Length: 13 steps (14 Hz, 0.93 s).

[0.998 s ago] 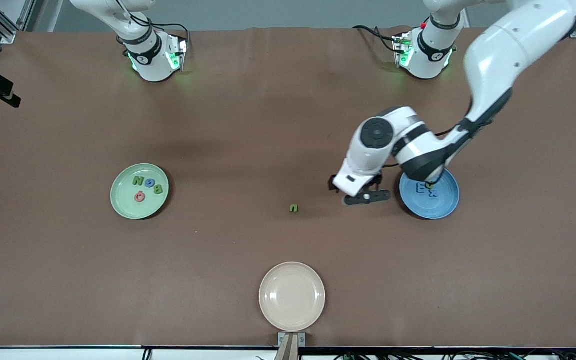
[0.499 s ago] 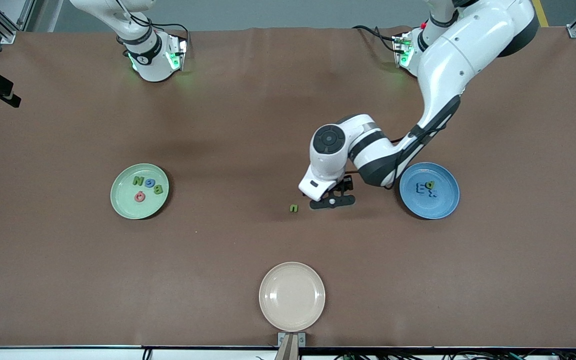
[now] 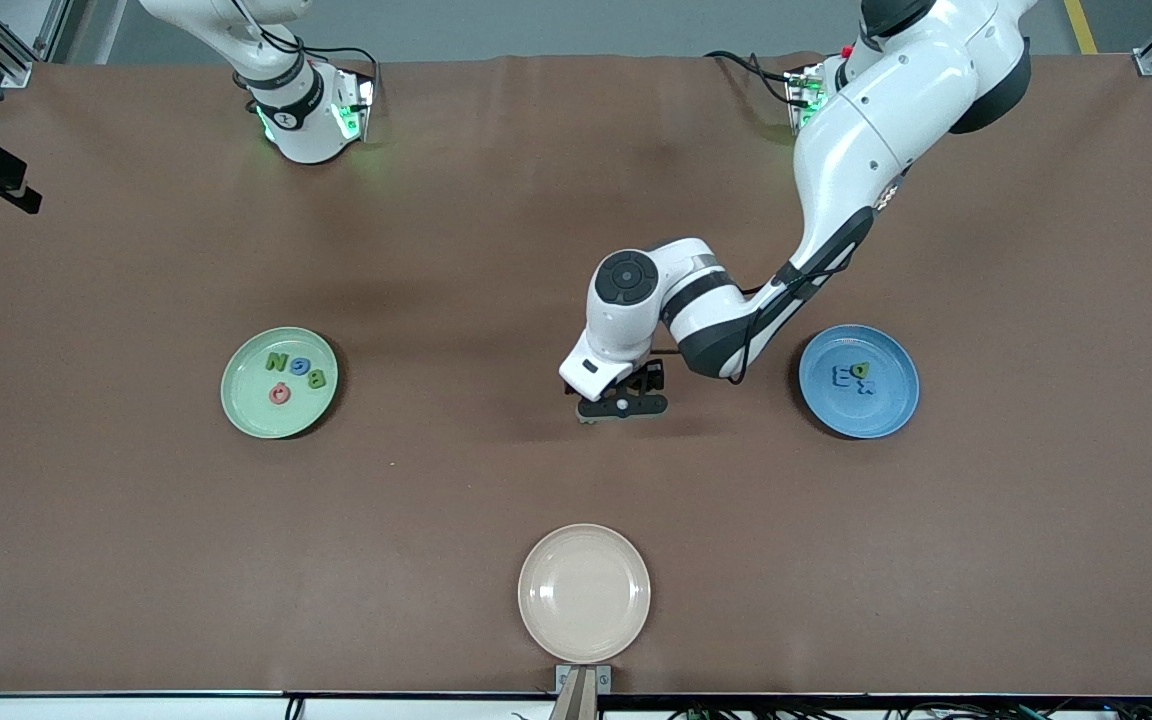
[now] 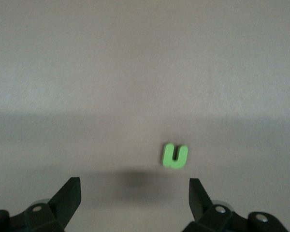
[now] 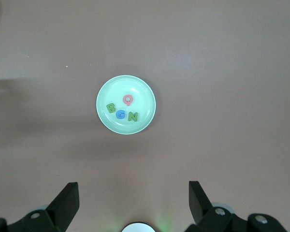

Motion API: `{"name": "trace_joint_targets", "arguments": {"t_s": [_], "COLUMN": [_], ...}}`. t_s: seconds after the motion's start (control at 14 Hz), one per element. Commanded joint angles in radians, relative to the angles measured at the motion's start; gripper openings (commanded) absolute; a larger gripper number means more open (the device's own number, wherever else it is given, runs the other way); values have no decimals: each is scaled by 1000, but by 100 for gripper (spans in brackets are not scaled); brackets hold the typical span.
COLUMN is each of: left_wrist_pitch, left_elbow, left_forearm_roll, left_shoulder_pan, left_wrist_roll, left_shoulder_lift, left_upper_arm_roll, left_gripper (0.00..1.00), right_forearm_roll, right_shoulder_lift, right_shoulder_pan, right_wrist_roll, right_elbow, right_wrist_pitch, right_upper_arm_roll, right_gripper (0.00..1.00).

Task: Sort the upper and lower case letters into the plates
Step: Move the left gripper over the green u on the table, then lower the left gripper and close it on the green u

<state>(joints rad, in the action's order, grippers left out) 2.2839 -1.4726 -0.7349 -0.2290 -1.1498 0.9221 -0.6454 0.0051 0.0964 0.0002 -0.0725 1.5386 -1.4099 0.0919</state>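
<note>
Left gripper (image 3: 622, 407) hanging released over the surface (image 3: 456, 250), above the green u (image 4: 175, 155), which is lying loose between the two plates. Right gripper (image 5: 133, 203) waiting released, high over the green plate (image 3: 242, 412) at the right arm's end. Holding B (image 3: 317, 379), G (image 3: 302, 366), N (image 3: 277, 361) and Q (image 3: 280, 394) in that plate. Holding p (image 3: 861, 369), E (image 3: 841, 376) and x (image 3: 864, 387) in the blue plate (image 3: 896, 412). Cream plate (image 3: 584, 592) sitting nearest the front camera.
</note>
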Motion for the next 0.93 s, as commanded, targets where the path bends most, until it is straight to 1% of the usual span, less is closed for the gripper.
{"name": "trace_joint_targets", "arguments": {"t_s": [0.0, 0.21, 0.36, 0.43, 0.57, 0.64, 0.86], "left_wrist_pitch": [57, 75, 80, 83, 83, 83, 85], "left_elbow": [84, 104, 104, 104, 103, 103, 103], "left_forearm_roll": [15, 14, 14, 14, 14, 14, 12], "left_shoulder_pan": [-90, -102, -104, -104, -107, -112, -116], "left_wrist_roll": [36, 45, 47, 47, 53, 53, 54], "left_shoulder_lift": [55, 77, 78, 81, 87, 87, 100], "left_upper_arm_roll": [85, 93, 93, 93, 93, 93, 93], "left_gripper": [98, 97, 92, 92, 86, 85, 78], "right_forearm_roll": [3, 0, -2, -2, -2, -2, 0], "right_shoulder_lift": [28, 29, 29, 29, 29, 29, 29], "right_shoulder_pan": [-3, -3, -2, 0, 0, 0, -2], "right_wrist_roll": [-19, -19, -26, -26, -24, -23, -18], "right_elbow": [26, 26, 26, 26, 26, 26, 28], "right_wrist_pitch": [-9, -11, -20, -23, -27, -27, -17], "right_upper_arm_roll": [0, -1, -3, -4, -4, -4, -3], "right_gripper": [100, 100, 100, 100, 100, 100, 100]}}
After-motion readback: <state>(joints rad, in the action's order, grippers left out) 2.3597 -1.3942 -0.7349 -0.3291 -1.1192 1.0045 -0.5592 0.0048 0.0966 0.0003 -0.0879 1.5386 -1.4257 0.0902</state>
